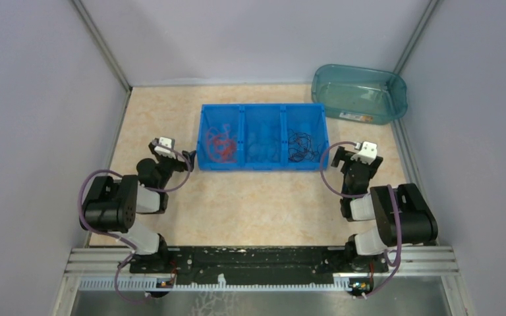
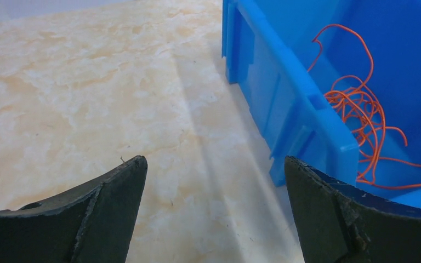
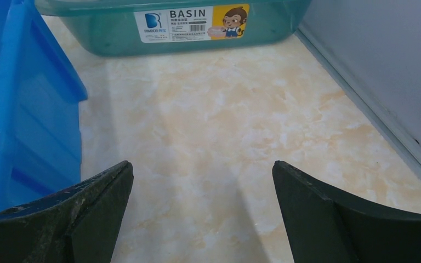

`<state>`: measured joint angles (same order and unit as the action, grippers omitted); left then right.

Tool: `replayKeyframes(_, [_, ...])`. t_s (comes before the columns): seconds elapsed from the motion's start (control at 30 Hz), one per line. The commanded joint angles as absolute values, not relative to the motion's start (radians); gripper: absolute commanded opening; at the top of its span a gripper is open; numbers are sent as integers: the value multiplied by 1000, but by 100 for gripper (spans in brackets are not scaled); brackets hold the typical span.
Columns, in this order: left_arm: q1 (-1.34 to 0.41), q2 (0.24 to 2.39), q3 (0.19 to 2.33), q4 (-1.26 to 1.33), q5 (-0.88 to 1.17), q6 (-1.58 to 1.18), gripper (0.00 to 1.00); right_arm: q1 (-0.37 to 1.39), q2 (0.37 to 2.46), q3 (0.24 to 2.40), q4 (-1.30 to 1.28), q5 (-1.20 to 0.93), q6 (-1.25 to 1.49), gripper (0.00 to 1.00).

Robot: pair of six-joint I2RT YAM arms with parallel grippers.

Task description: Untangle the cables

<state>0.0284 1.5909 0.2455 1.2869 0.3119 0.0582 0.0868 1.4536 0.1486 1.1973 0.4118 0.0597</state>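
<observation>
Saw a blue bin (image 1: 263, 165) of three compartments standing on the desk (image 1: 257, 207), long side toward the near edge. Found a translucent teal basin (image 1: 359, 95) at the far right corner, just beside the bin's far right end. Read "BASIN" beside a cartoon monkey on its label (image 3: 192, 23). Noted grey walls (image 1: 33, 99) around.

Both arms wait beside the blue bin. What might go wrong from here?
The open left gripper sits close to the wall of the bin; reaching in, a finger may strike it and push the bin. The orange cables lie in loose loops, so pulling one may drag out the whole bunch.
</observation>
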Motion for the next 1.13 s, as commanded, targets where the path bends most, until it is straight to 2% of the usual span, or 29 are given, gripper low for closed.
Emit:
replayKeyframes(0.0, [13,1576,252,1224,234,93,100,78,1442,170,1230,386,58,99])
replayKeyframes(1.1, [4,1574,255,1216,217,98,100,78,1445,167,1244,386,54,99])
